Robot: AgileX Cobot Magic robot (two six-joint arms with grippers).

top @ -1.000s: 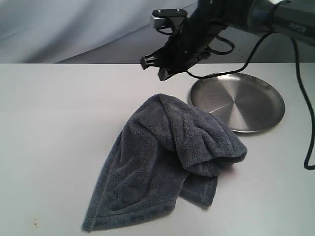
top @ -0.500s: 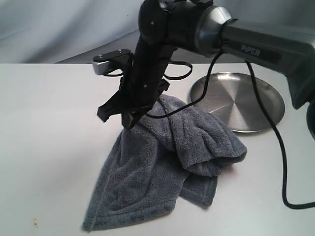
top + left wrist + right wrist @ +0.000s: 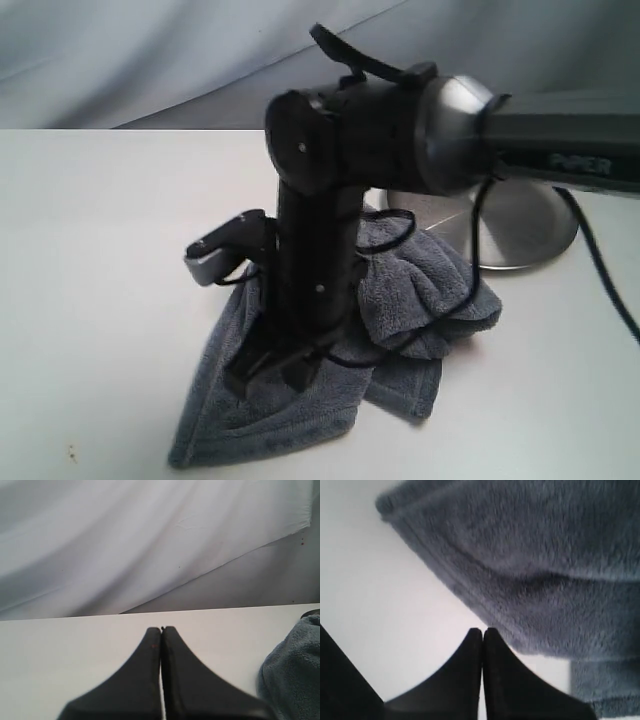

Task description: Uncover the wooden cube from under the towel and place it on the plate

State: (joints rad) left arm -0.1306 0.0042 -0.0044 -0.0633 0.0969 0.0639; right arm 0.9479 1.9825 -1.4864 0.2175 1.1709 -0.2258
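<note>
Only 1 readable mark: pale lettering "PiPER" (image 3: 580, 163), blurry but legible, on the dark forearm tube of the right arm (image 3: 530, 135). It sat at approx. 3 o'clock in the ext. view, just right of the silver joint collar (image 3: 455, 130). Letters ran horiz. along the tube. Both wrist views had no legible txt, nos. or signs.

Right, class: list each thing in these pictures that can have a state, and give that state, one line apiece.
towel: crumpled, folded over itself on the table
plate: visible part bare, nothing on it
wooden cube: not in sight
left pincer: shut, empty
right pincer: shut, empty, tips low by the towel's hem
</note>
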